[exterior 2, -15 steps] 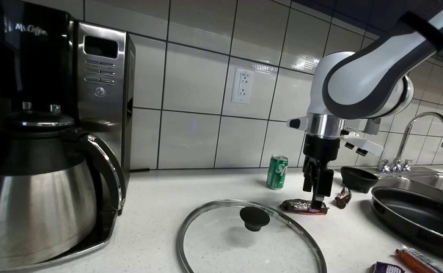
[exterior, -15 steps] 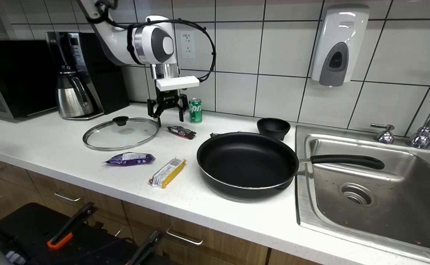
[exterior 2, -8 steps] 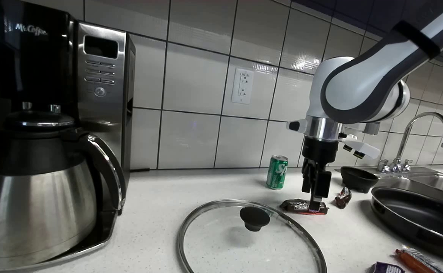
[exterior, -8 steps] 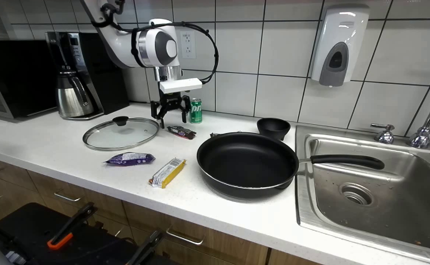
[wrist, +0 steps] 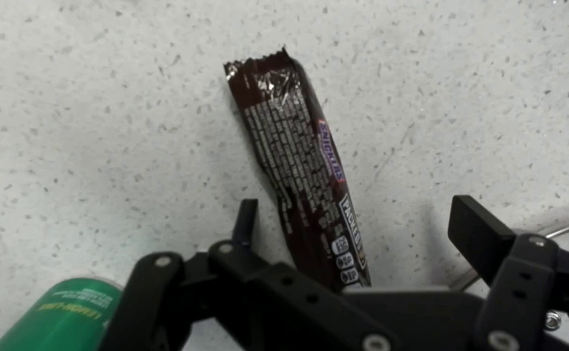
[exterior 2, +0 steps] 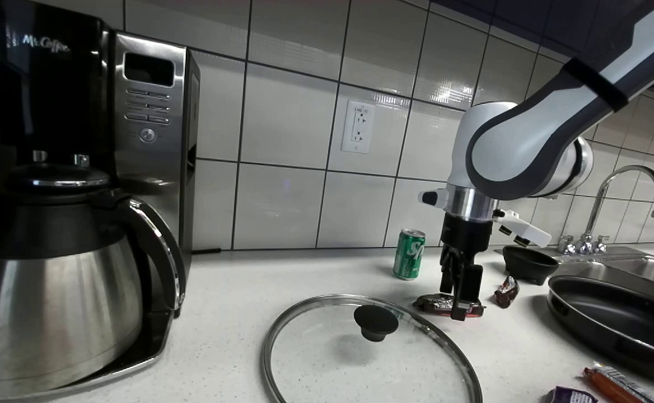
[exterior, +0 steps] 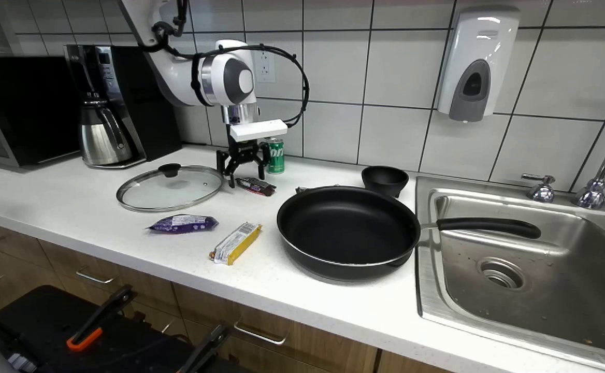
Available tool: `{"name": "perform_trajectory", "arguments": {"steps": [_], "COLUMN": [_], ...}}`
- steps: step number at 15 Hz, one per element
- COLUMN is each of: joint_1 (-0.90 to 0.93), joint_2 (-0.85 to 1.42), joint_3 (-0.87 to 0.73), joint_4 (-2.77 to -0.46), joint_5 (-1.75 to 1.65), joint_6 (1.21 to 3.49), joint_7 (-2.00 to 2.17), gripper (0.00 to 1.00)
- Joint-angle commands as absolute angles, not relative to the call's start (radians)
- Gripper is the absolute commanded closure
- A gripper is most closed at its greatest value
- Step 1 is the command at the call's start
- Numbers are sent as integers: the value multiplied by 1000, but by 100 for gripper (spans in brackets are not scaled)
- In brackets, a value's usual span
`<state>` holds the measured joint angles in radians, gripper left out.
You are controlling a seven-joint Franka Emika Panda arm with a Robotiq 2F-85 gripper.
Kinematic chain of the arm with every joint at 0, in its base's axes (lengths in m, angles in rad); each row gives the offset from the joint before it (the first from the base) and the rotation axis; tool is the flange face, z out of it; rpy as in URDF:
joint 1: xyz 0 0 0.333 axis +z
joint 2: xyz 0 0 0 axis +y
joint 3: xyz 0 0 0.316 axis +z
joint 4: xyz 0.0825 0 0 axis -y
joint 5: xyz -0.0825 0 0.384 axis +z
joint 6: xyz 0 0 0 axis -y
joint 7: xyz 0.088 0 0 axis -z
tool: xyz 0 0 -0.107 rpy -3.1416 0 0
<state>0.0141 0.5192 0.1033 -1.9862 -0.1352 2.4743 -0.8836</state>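
My gripper (exterior: 246, 180) is open and empty, low over the counter at a brown Snickers bar (exterior: 262, 187). It also shows in an exterior view (exterior 2: 453, 303), where its fingers partly cover the bar (exterior 2: 432, 304). In the wrist view the gripper's fingers (wrist: 355, 209) stand wide apart on either side of the bar (wrist: 289, 156). The bar lies nearer the left finger, with a gap beside each finger; its lower end is hidden behind the gripper. A green Sprite can (exterior: 276, 156) stands upright close behind the gripper and shows at the wrist view's lower left (wrist: 60, 317).
A glass lid (exterior: 170, 190) lies beside the gripper. A purple packet (exterior: 184, 224), a yellow-wrapped bar (exterior: 236, 243), a black pan (exterior: 349, 228) and a black bowl (exterior: 384, 178) stand on the counter. Another brown wrapper (exterior 2: 506, 292) lies near the pan. A coffee maker (exterior 2: 150, 140) stands by the wall.
My open gripper has moved down toward the counter and slightly toward the pan side, coming lower around the Snickers bar. The objects on the counter have not moved.
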Motion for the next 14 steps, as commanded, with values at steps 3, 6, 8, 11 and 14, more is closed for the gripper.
{"name": "perform_trajectory", "arguments": {"steps": [3, 6, 8, 11, 14], "joint_1": [-18, -17, -16, -18, -21], "joint_2": [519, 498, 490, 489, 493], "joint_3": [130, 129, 127, 126, 123], "joint_4": [-1980, -1992, -1993, -1989, -1986], "joint_5": [-135, -141, -143, -141, -140], "joint_6": [2472, 2475, 2472, 2464, 2460], "joint_7": [-924, -927, -928, -931, -933], "gripper": [0, 32, 50, 73, 95]}}
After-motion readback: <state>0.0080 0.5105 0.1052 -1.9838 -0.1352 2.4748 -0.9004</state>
